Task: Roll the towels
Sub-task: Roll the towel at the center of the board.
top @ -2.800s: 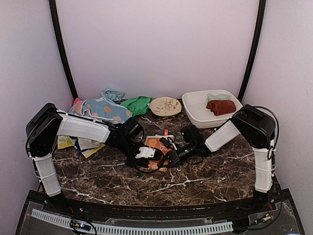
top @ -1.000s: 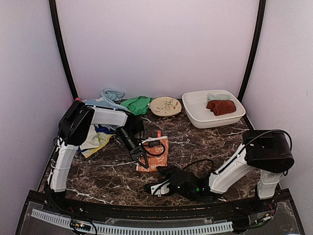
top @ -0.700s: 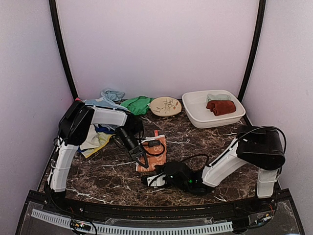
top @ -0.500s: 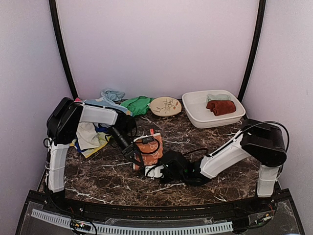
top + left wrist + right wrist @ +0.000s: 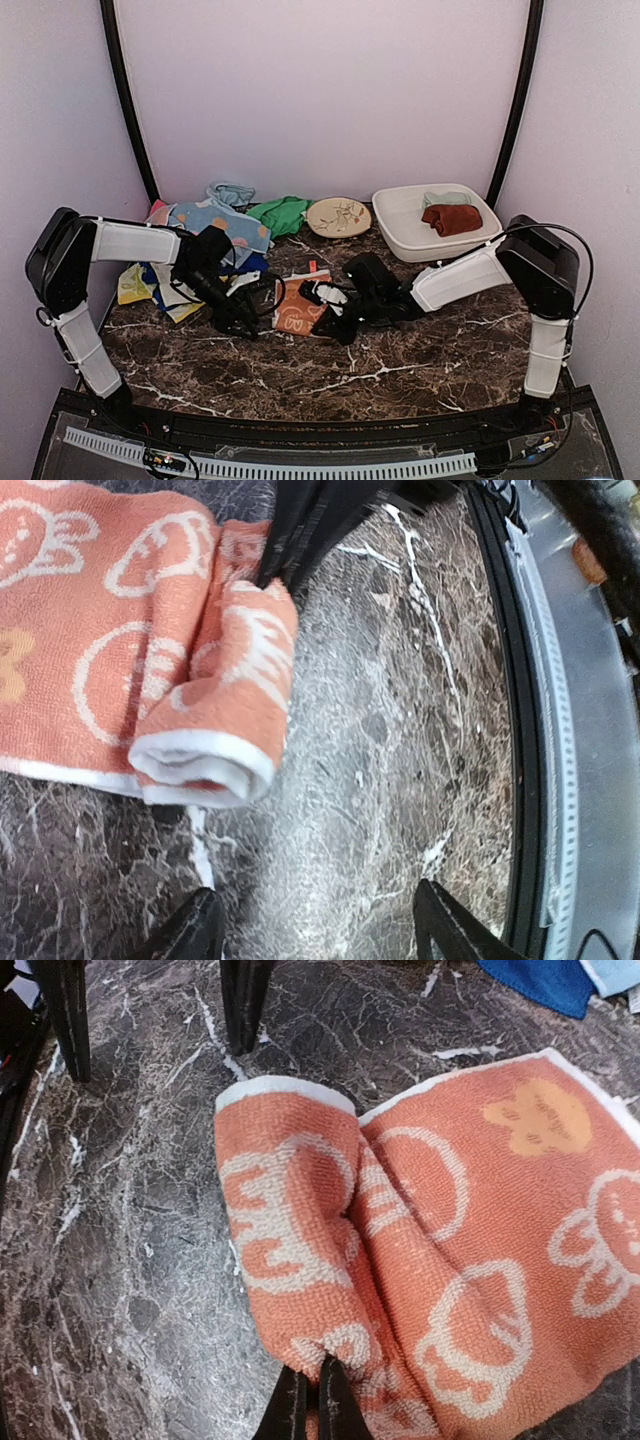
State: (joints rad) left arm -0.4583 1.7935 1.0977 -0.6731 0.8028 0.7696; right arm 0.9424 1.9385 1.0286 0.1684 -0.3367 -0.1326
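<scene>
An orange towel (image 5: 298, 308) with a cream pattern lies flat on the dark marble table, its near-left edge folded over into a short roll (image 5: 225, 705) (image 5: 285, 1220). My right gripper (image 5: 306, 1392) (image 5: 333, 308) is shut on the end of that rolled edge. Just off the roll's other end my left gripper (image 5: 320, 935) (image 5: 243, 322) is open over bare marble with nothing between its fingers (image 5: 245, 1000). More towels sit in a heap at the back left: light blue with orange dots (image 5: 215, 220), green (image 5: 280, 212), blue (image 5: 246, 263), yellow (image 5: 130, 290).
A white rectangular tub (image 5: 405, 240) at the back right holds a rolled dark red towel (image 5: 450, 218) and a pale one. A round cream patterned plate (image 5: 338, 216) stands beside it. The table's black front rail (image 5: 525, 730) runs well in front of my left gripper.
My left gripper let go of the towel's roll, opened and drew back to the left. My right gripper turned nearly in place and shut on the rolled edge.
</scene>
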